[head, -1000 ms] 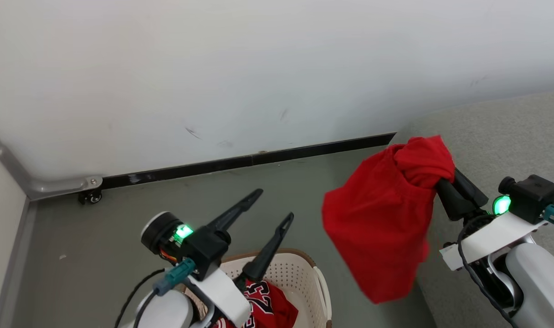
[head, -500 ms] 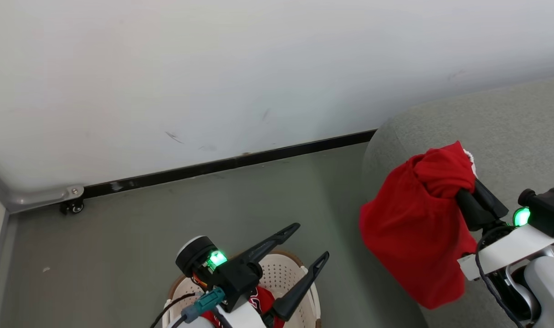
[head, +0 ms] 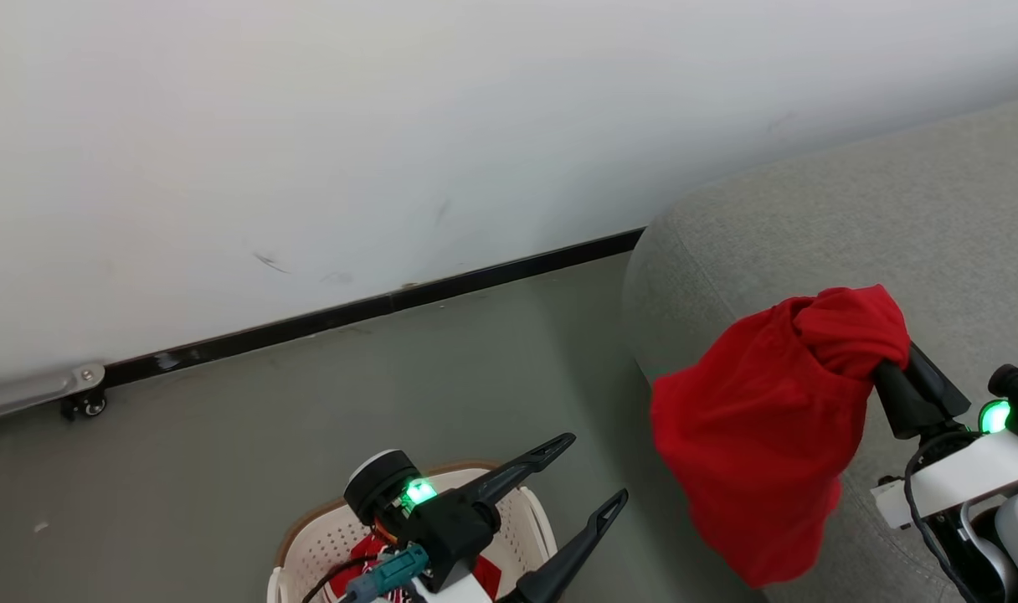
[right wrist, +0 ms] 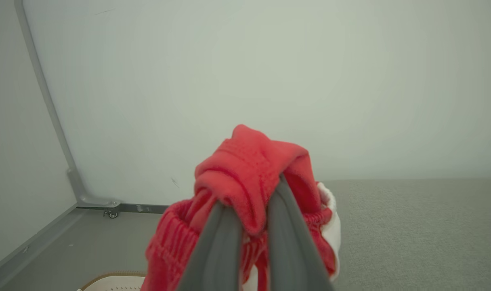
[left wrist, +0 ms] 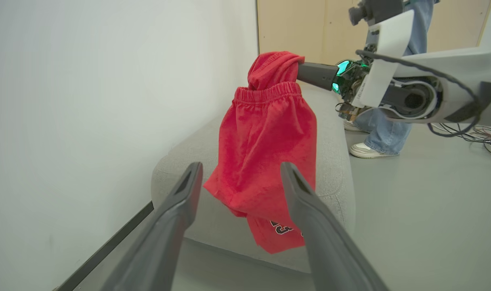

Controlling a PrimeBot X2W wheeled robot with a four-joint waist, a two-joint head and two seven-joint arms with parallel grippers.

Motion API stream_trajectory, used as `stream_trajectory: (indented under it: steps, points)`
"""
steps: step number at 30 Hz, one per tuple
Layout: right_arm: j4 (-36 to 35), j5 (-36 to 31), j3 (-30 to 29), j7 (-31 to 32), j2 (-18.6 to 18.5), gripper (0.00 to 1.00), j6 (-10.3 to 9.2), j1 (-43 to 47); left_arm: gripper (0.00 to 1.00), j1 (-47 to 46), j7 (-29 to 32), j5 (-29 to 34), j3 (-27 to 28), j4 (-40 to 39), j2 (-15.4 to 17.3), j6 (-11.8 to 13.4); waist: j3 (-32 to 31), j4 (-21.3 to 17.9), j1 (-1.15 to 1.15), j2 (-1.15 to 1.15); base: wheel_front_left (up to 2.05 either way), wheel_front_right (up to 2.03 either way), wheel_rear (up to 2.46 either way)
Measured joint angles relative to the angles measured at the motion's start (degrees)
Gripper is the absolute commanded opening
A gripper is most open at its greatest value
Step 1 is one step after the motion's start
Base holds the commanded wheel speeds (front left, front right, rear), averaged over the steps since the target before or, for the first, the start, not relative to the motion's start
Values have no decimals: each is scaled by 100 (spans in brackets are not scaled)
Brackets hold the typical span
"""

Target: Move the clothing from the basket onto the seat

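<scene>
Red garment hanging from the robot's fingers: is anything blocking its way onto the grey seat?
Nothing visible does. The red garment hangs from the shut right fingers at the seat's rounded end; the seat beside it looks bare.

The basket is cut by the head view's bottom edge at 6 o'clock. The wrist of the left end effector covers most of its inside, so the red cloth in it shows only as scraps. The tips of the right end effector are buried in the bunched red garment. Black print near its hem, partly behind a finger, is possibly digits. A person, at 2 o'clock in the left wrist view, is cut off above the legs.
</scene>
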Motion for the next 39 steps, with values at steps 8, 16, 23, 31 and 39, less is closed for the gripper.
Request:
stream_trajectory:
  steps: [8, 16, 23, 31, 39]
  points:
    - [69, -18, -26, 11, -122, 0, 0, 2, 100, -1, -1, -33, -77, -47, 16, 0, 89, -204, 0, 0, 0, 0, 0]
    - [205, 7, -57, 191, -248, 0, 0, -335, 100, -5, -9, 12, -224, -56, 152, 0, 310, -278, 0, 0, 0, 0, 0]
    - [397, 29, -160, 393, -476, 0, 0, -971, 100, -157, -11, 91, -157, -56, 202, 0, 555, -236, 0, 0, 0, 0, 0]
    - [795, 113, -506, 582, -726, 0, 0, -1544, 100, -482, -34, 215, -157, -114, 204, 0, 842, -107, 0, 0, 0, 0, 0]
    - [1243, 216, -878, 779, -977, 0, 0, -2025, 100, -773, -31, 332, -320, -168, 209, -1, 1128, 37, 0, 0, 0, 0, 0]
